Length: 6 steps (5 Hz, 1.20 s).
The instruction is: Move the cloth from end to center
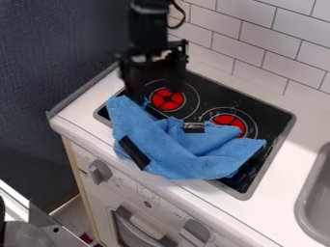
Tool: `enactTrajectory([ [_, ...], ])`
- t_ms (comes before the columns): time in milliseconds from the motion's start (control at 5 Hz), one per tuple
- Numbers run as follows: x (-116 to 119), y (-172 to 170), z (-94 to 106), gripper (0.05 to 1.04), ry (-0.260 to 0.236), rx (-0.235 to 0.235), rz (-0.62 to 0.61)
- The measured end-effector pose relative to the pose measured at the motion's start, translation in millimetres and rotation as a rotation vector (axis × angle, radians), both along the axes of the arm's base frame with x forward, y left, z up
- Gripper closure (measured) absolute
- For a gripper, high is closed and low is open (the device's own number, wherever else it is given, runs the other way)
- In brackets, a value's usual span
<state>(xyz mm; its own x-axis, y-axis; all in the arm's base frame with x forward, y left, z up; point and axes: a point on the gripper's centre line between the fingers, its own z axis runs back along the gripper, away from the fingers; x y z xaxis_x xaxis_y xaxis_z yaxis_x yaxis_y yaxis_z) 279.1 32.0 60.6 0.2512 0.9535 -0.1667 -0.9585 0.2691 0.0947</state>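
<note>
Roughly, at the far left, a dark wall (51, 58) with a faintly woven grain stands beside the smooth, pale counter (77, 112), whose front edge is rounded. Below that edge, a round grey knob (100, 171) juts from the white oven front (119, 185). The cloth (171, 152) lies crumpled over the left and front part of the glossy black stovetop (268, 116), its near side reaching onto the counter's front strip. It is soft, matt blue, roughly triangular, with thick rumpled folds, a pointed right corner and black strips across the fabric. Above its upper left part hangs the black, angular gripper (155, 90), its fingers seemingly wide apart, though blur hides whether a tip touches the cloth. Two flat red discs ringed by thin pale circles mark the burners (168, 99). Glazed white tiles (270, 48) rise behind, and a smooth grey sink (316, 193) curves at the right.
</note>
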Motion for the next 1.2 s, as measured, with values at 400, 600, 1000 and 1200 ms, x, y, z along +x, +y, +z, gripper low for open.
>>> enactTrajectory([
  [400,28.8,-44.0,-9.2,0.083,-0.067,0.044,0.357],
  [600,43.5,-47.8,-24.0,0.083,-0.054,0.054,0.346],
  [1000,36.0,-27.7,-54.0,0.083,-0.029,0.049,0.417],
  [1200,31.0,-17.2,-57.8,0.083,-0.017,0.066,0.455],
])
